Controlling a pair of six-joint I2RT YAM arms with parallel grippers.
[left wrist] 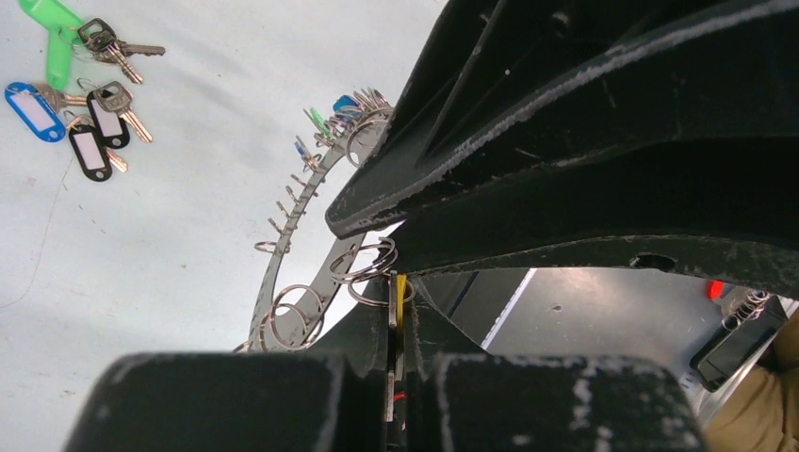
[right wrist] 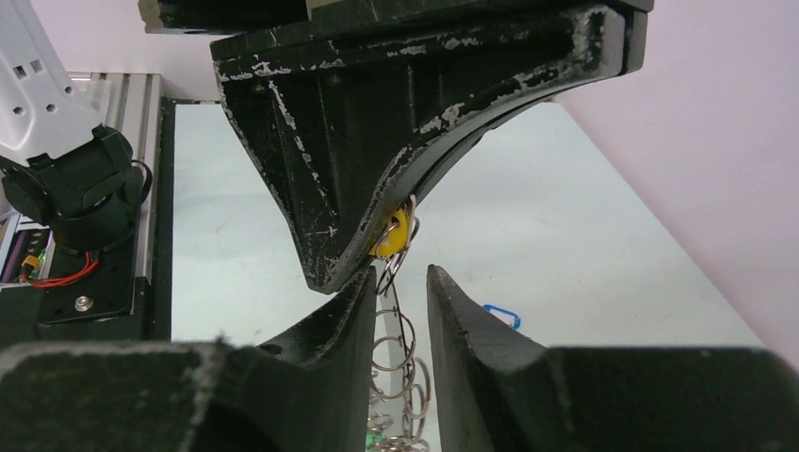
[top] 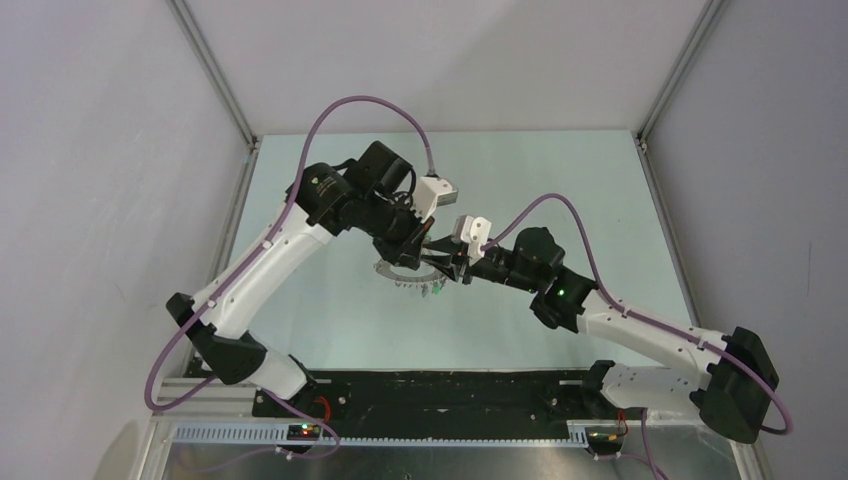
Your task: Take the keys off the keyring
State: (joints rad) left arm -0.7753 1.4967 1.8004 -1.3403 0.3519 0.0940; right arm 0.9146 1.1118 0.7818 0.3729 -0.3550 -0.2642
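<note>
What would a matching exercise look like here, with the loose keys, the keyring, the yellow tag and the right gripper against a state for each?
Things: 1 loose keys; 2 keyring; 3 yellow tag; 4 right gripper.
States: A pinched in the left gripper; B lying on the table; C jaws apart around wire rings; D grey, fringed with wire rings.
Pairs: 1-B, 2-D, 3-A, 4-C.
</note>
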